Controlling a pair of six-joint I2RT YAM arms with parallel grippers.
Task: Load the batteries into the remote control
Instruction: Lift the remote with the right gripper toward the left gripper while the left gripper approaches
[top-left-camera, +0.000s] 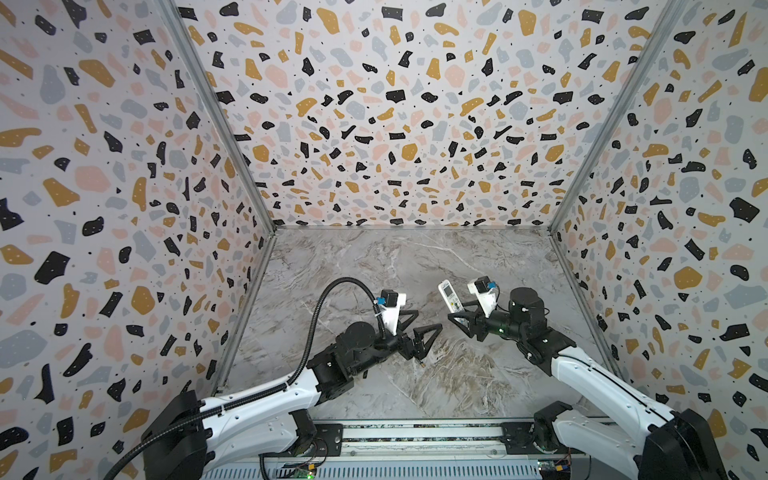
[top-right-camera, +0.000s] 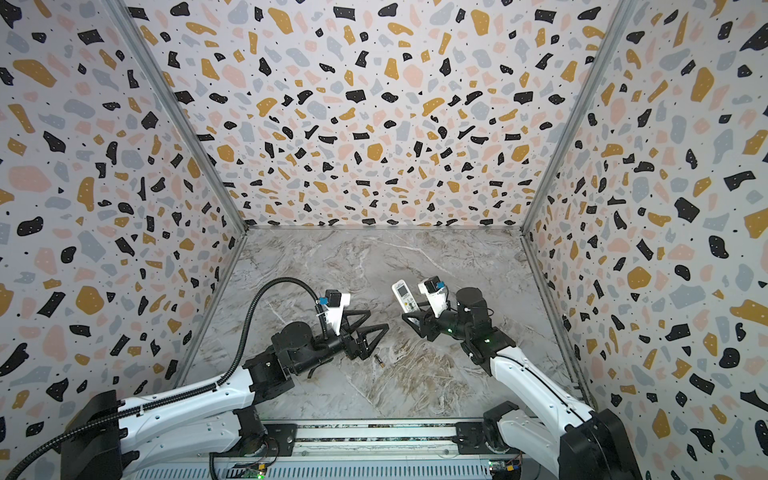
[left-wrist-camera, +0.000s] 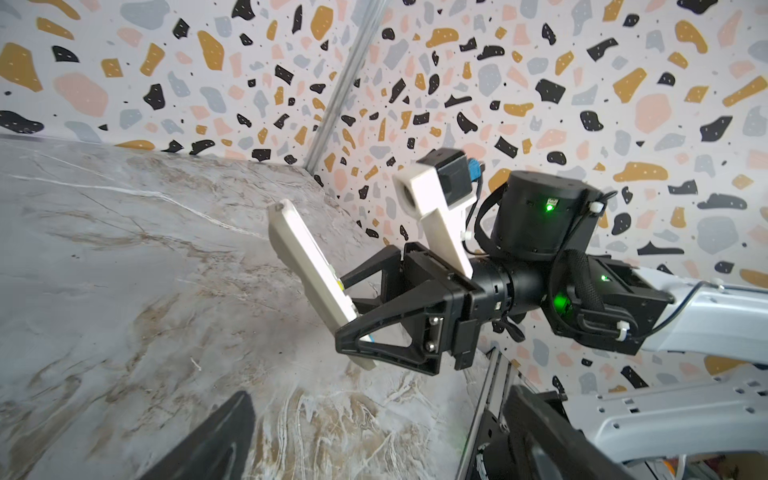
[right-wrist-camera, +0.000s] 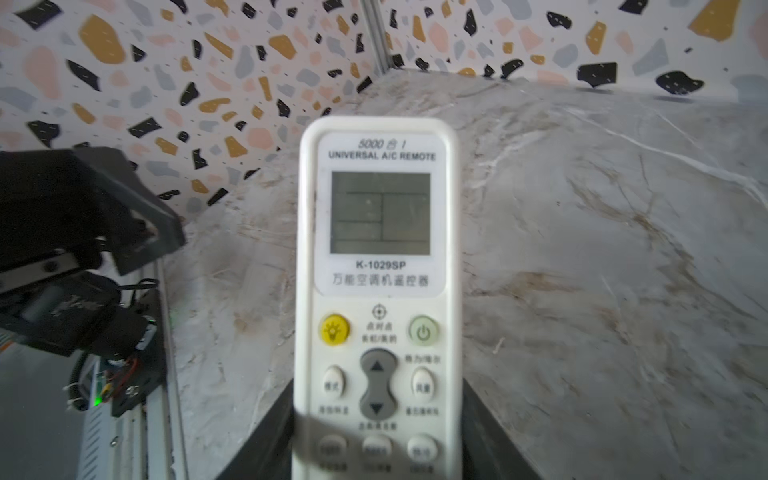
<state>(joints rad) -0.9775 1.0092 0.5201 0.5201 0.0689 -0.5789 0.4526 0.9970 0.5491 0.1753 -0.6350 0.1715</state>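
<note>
Remote held up, right side.
I am pinching the remote (top-left-camera: 449, 294) aloft in the right hand (top-left-camera: 459, 313); the spread left hand (top-right-camera: 379, 319) is hovering high above the table, with the battery (top-right-camera: 378, 360) lying roughly front-to-back on the bench (top-left-camera: 374, 270).

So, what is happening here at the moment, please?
The right gripper holds the remote control by its lower end, lifted off the marble table, with the button side facing its own wrist camera. The left gripper is open and empty, high above the table, on which one battery lies. No other battery is visible, and I cannot tell whether the compartment on the remote's back is open or loaded.
</note>
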